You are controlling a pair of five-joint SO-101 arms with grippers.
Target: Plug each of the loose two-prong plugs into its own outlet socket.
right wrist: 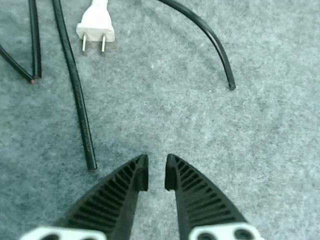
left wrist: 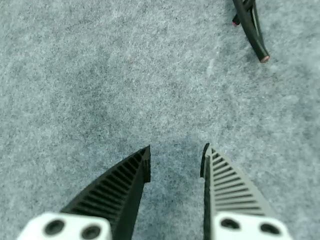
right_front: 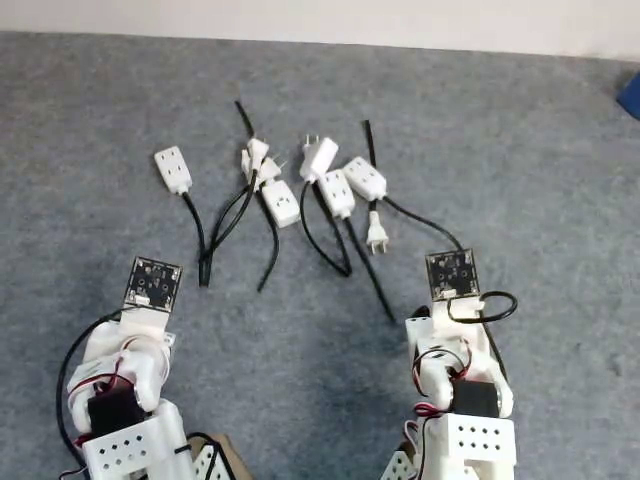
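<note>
Lying flat on the table (right_front: 560,150) ahead of the right tool (right wrist: 156,172), a little toward the left arm's side: loose plug (right wrist: 95,22), prongs pointing back at the tool, long axis roughly along the reach. Right tool parted a crack, grasping nothing. Left tool (left wrist: 175,162) farther off, spread wider, empty too. Nearest socket (right_front: 337,193) just beyond the plug

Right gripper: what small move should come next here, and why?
Probably ease the right gripper forward toward the loose white plug and open it a bit wider. It holds nothing and is only slightly open over bare grey carpet, and the plug lies ahead, unplugged, prongs pointing back at the gripper.
</note>
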